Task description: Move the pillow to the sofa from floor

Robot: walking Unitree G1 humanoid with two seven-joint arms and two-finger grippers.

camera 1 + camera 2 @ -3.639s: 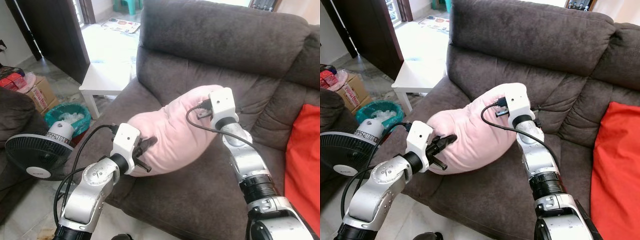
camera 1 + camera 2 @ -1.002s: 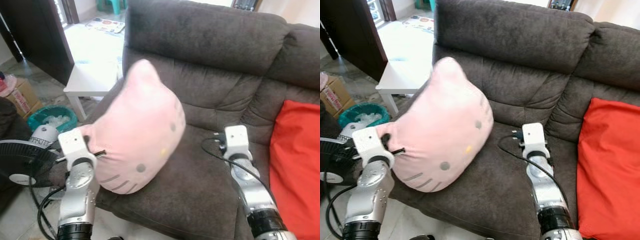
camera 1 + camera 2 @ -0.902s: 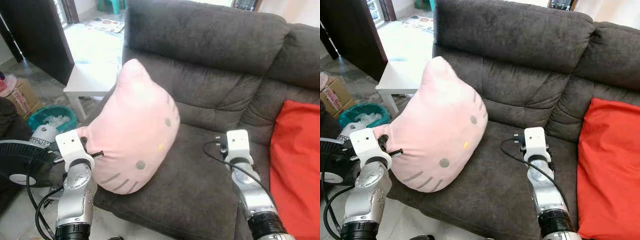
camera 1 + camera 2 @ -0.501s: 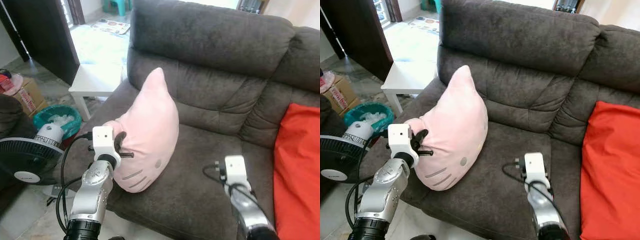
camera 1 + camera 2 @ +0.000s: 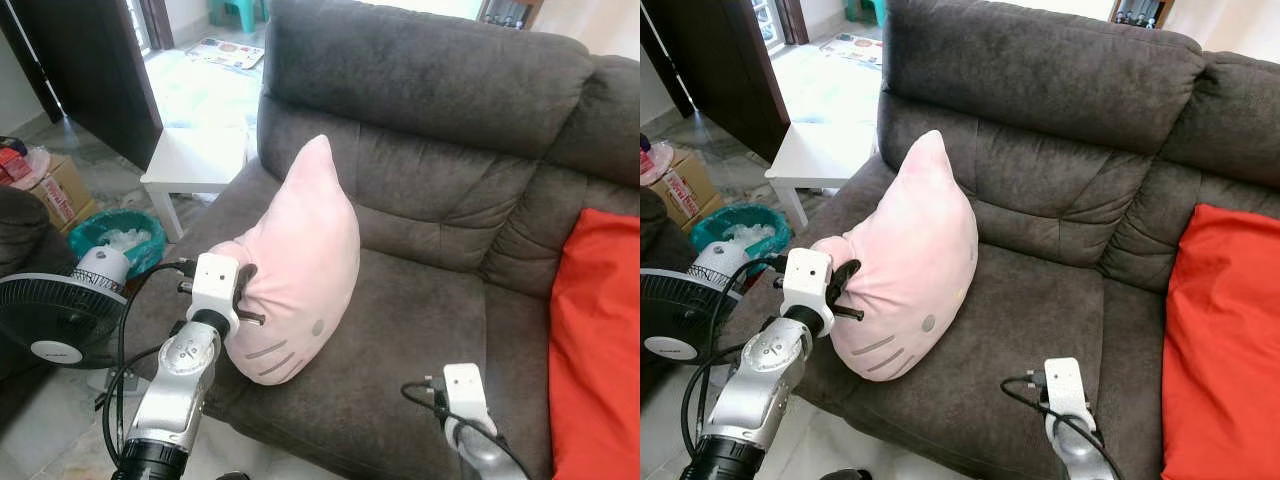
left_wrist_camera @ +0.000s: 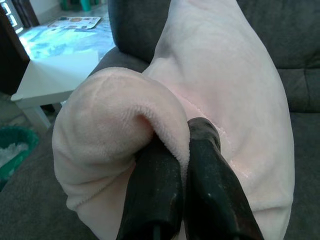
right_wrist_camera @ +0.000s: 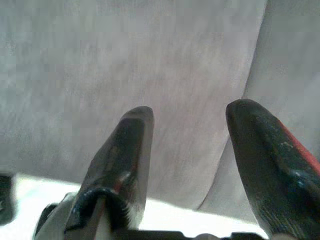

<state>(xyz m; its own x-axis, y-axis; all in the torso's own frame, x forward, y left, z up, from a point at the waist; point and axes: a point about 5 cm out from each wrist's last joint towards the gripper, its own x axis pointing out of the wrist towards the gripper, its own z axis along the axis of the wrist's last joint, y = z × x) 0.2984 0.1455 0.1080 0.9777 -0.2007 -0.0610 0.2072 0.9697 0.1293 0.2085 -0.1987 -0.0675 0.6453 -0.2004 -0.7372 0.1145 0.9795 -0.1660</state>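
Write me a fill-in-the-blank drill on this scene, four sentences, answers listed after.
1. The pink pillow stands on the seat of the dark grey ____.
2. The ____ gripper is shut on a fold of the pillow.
3. The right gripper is ____ and holds nothing.
4. The cushion at the sofa's right end is ____ in colour.

Missing words: sofa; left; open; red

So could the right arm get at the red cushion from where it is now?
Probably yes: the right gripper hangs open low by the seat's front edge, the red cushion lies just to its right, and nothing sits between them.
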